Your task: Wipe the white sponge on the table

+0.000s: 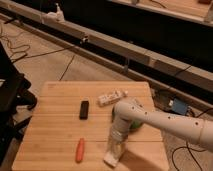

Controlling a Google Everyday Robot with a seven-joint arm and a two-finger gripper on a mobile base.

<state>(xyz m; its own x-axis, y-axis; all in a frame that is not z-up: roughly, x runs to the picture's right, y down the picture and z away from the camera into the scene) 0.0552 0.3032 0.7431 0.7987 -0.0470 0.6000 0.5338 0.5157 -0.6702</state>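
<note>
The white sponge [110,160] lies flat on the light-wood table [55,130], near its front edge. My gripper [116,150] points down at a slant from the white arm [165,122] that reaches in from the right. It is shut on the sponge's back end and holds it against the tabletop. The orange carrot [80,150] lies just left of the sponge, apart from it.
A black rectangular object [84,109] lies at mid-table. A longer lumpy white strip [111,97] lies near the back edge. A green object [136,125] is mostly hidden behind the arm. Cables run over the floor at left and right, and a dark stand is at the left.
</note>
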